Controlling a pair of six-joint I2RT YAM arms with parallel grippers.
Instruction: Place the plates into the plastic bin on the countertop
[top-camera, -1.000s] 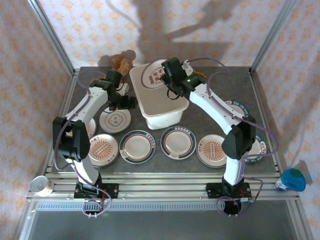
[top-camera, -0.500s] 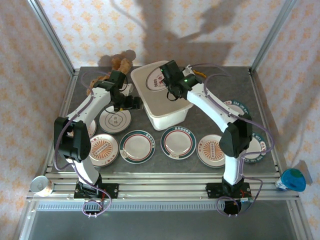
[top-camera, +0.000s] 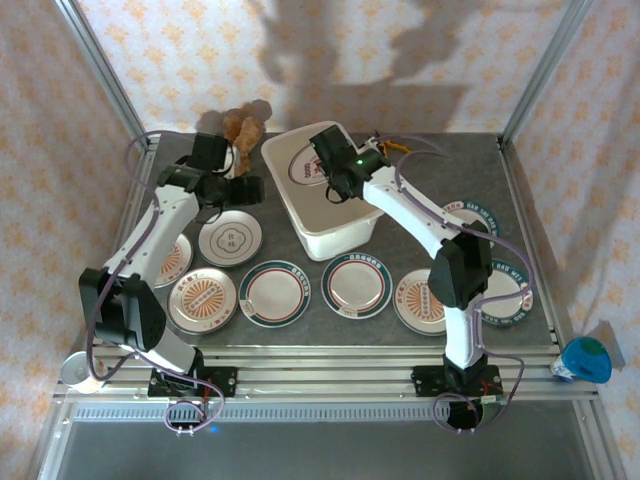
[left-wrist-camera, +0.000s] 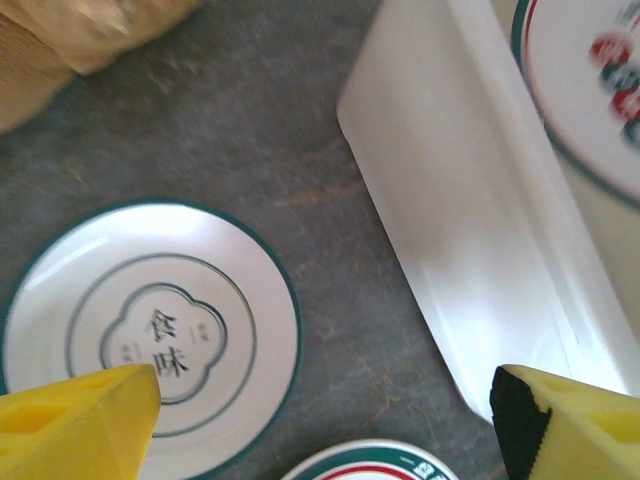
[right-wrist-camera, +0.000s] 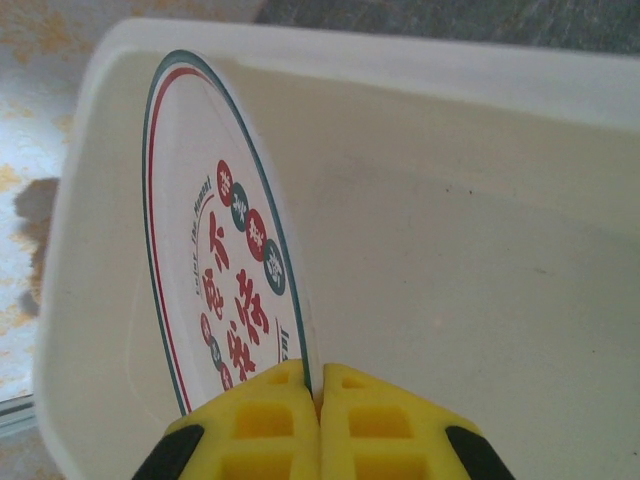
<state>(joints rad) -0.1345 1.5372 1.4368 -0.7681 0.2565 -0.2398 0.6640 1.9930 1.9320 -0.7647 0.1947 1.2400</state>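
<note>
The white plastic bin (top-camera: 336, 238) stands at the back middle of the dark countertop (top-camera: 400, 200). My right gripper (top-camera: 326, 176) is over the bin's far left part, shut on the rim of a red-lettered plate (top-camera: 303, 166). The wrist view shows this plate (right-wrist-camera: 215, 250) on edge inside the bin (right-wrist-camera: 450, 250), with the gripper (right-wrist-camera: 320, 392) pinching its lower rim. My left gripper (top-camera: 250, 190) hovers open, left of the bin. Its wrist view looks down on a green-rimmed plate (left-wrist-camera: 150, 330) and the bin's wall (left-wrist-camera: 480, 220), the gripper (left-wrist-camera: 325, 420) holding nothing. Several plates (top-camera: 275, 293) lie in a row along the front.
A brown lumpy object (top-camera: 240, 125) sits at the back, left of the bin. More plates (top-camera: 505, 290) lie at the right beside the right arm. A metal tin (top-camera: 82, 370) and a blue object (top-camera: 585, 358) rest beyond the front rail.
The right gripper has lowered the plate into the bin. The left arm has swung back and to the left, away from the bin.
</note>
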